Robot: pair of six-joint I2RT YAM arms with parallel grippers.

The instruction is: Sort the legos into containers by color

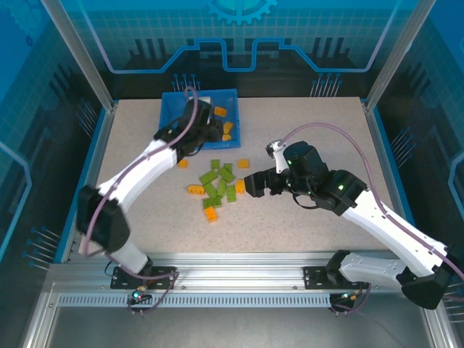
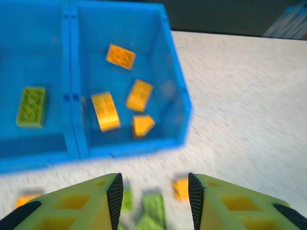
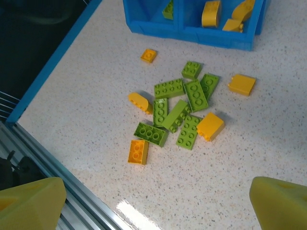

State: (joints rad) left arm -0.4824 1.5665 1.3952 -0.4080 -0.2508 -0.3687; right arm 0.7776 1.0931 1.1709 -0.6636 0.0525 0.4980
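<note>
Legos (image 3: pixel 175 115) lie by the right tool (image 3: pixel 158 203), spread wide, empty; left tool (image 2: pixel 153 203), parted, empty, by the tray (image 2: pixel 178 91)

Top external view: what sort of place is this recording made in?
Probably a robotics lab work cell: a speckled table boxed in by aluminium framing and clear panels, the left arm and right arm bolted to a rail at its near edge.
</note>
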